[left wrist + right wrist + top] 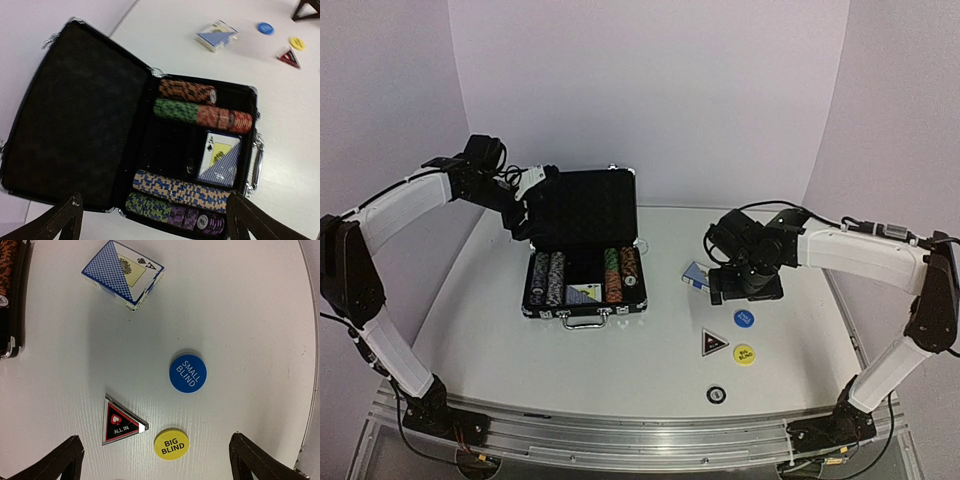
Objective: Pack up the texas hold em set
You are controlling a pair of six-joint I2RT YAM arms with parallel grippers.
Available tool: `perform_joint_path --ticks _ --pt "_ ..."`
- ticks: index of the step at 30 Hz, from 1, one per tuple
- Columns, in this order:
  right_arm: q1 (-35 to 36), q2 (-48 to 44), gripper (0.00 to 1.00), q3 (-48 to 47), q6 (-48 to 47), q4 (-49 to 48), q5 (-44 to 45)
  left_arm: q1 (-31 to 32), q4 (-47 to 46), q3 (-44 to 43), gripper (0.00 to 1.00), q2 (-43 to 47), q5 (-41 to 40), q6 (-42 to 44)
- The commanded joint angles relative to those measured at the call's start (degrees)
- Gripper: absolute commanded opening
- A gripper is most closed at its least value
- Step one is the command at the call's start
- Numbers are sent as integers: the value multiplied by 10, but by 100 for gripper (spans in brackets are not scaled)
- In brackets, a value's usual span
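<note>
The texas hold em set's black case (pixel 620 309) lies open with its lid (pixel 75 125) raised. Rows of striped chips (pixel 185 190) and a blue card deck (pixel 220 159) sit inside. My left gripper (pixel 527 212) hovers open by the lid's left edge, with nothing between its fingers (pixel 62 220). A second blue deck (pixel 123 272) lies on the table right of the case. The blue button (pixel 187 373), yellow button (pixel 171 444) and black triangular marker (pixel 120 422) lie below my right gripper (pixel 745 287), which is open and empty.
A small round black-and-white chip (pixel 717 394) lies alone near the table's front edge. The white table (pixel 490 330) has a straight edge at the right (pixel 305 390). Purple walls close in the back and sides.
</note>
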State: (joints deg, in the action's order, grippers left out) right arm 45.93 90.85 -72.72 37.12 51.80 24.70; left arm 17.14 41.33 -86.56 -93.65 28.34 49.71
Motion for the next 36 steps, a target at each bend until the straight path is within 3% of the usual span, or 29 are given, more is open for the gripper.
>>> perform_joint_path --ticks 1,4,7,10,12,14,21,31,36 --pt "1 2 98 13 -50 -21 -44 3 -150 82 100 53 -74 -205" --pt "2 -1 98 19 -72 -29 -61 4 -169 126 100 87 -106 -287" --pt "2 -15 98 29 -78 -33 -72 4 -175 157 100 119 -230 -425" --pt "2 -32 98 37 -76 -33 -80 4 -116 174 100 126 -343 -630" --pt "2 -41 98 40 -74 -34 -88 4 -34 173 100 114 -359 -757" --pt "2 -49 98 42 -76 -35 -98 4 16 193 100 118 -355 -826" --pt "2 -58 98 46 -104 -35 -124 4 -23 350 100 210 -239 -860" --pt "2 -76 98 74 -96 -40 -120 3 -85 391 100 117 -161 -880" --pt "2 -89 98 89 -84 -43 -114 4 -93 383 100 87 -171 -885"
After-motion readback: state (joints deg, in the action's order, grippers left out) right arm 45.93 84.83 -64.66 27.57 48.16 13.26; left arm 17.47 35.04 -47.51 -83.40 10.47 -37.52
